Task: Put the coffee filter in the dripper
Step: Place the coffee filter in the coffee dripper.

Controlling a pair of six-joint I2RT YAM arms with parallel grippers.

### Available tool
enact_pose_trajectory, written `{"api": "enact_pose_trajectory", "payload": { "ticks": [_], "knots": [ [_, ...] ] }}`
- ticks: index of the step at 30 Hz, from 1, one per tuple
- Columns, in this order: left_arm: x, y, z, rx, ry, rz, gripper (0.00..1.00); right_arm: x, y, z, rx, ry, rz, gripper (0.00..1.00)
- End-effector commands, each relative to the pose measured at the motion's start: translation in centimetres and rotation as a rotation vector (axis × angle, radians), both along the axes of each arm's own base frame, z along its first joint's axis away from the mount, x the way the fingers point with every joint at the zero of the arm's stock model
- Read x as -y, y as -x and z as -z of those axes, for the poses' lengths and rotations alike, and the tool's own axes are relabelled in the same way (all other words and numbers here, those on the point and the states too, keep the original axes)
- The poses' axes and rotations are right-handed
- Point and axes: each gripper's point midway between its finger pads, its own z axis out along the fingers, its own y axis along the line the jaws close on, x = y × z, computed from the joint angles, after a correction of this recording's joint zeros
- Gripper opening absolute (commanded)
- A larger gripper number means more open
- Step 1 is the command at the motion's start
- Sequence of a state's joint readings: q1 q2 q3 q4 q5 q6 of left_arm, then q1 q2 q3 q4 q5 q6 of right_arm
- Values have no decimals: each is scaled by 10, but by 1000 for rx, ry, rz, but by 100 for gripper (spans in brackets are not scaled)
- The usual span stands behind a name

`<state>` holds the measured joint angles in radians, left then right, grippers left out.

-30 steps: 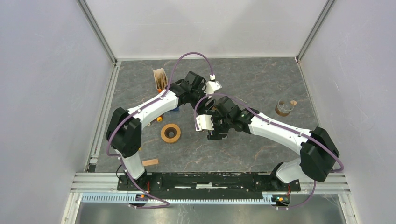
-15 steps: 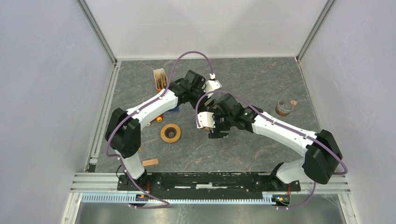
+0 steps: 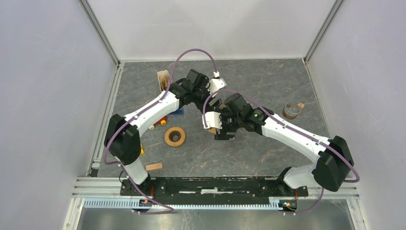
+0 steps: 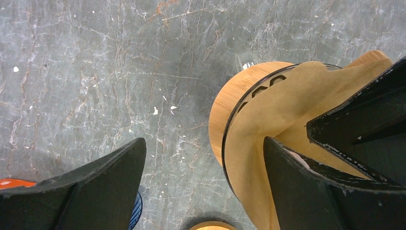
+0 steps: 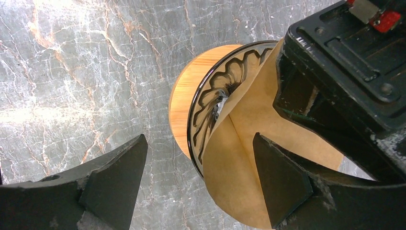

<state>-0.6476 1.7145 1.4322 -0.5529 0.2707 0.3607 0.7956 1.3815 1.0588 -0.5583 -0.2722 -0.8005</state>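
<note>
The left hand point(image 4: 202, 141) and right hand point(image 5: 199, 136) both hover released over the dripper point(image 5: 184, 103), the coffee filter point(image 5: 239, 163) seemingly sitting crookedly inside.

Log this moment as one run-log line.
phase: seating | coffee filter: resting in dripper, one side off the ribbed wall | left gripper: open | right gripper: open

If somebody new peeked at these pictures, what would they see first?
Probably the white-and-black left arm and right arm, meeting over the middle of the grey table. The left gripper and right gripper are both open. Right between them, a brown paper coffee filter sits in a glass dripper with a round wooden base.
</note>
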Motion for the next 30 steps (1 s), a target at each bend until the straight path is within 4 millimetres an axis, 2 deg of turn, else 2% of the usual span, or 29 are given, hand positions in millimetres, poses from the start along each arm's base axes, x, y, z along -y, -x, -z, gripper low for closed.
{"api": "enact_pose_trajectory", "payload": {
  "ticks": [1, 10, 17, 22, 27, 30],
  "knots": [
    [2, -5, -49, 115, 58, 33, 99, -7, 0, -34, 22, -91, -8, 88],
    [3, -3, -71, 153, 102, 30, 100, -5, 1, -49, 25, -138, -12, 88],
    [-7, -5, -103, 196, 178, -34, 100, 1, 2, -71, 48, -190, -9, 88],
    [-28, -3, -125, 217, 289, -119, 100, 8, 6, -79, 48, -225, 2, 88],
    [-59, 6, -140, 293, 387, -133, 100, 39, -9, -91, 65, -320, 136, 88],
    [-74, 8, -134, 271, 405, -146, 100, 57, -16, -87, 43, -383, 212, 88]
  ]
}}
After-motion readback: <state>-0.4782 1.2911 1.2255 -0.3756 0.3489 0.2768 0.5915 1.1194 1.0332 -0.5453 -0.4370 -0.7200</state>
